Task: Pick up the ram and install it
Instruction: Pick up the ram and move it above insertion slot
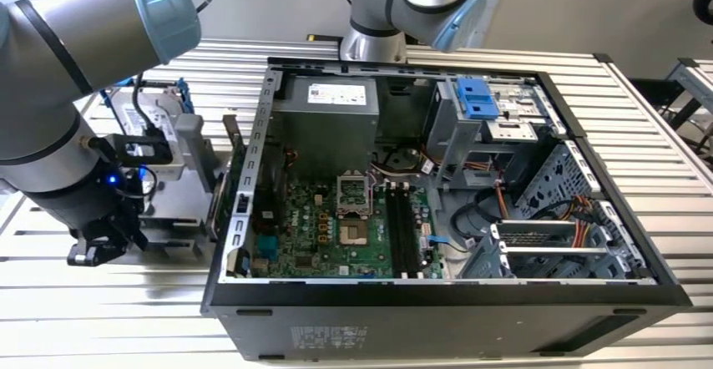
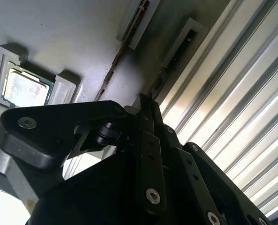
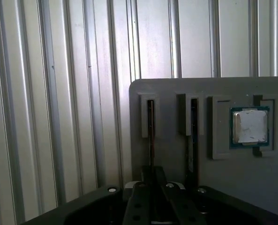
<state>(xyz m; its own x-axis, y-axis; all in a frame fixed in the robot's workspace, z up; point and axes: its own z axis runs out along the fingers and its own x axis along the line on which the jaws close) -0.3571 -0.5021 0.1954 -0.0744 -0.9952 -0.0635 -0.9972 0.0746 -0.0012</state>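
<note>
A grey holder plate (image 3: 171,91) lies on the ribbed table, at the exterior view's left of the open computer case (image 1: 446,177). Two narrow slots in the plate each carry a thin ram stick standing on edge. My gripper (image 1: 95,250) is down at this plate. In both wrist views its black fingers sit close together over the ram (image 3: 150,136) in the slot farther from the chip, and the stick's edge runs in between them at the gripper (image 3: 154,180) (image 2: 146,105). The other stick (image 2: 122,54) stands in the neighbouring slot. The motherboard's long black slots (image 1: 403,231) lie inside the case.
A small square silver chip (image 3: 250,125) (image 2: 24,89) rests in a pocket of the plate beside the slots. A drive in a blue bracket (image 1: 156,118) stands behind the plate. The case wall (image 1: 240,202) rises between the plate and the motherboard. A second arm's base (image 1: 385,18) stands behind the case.
</note>
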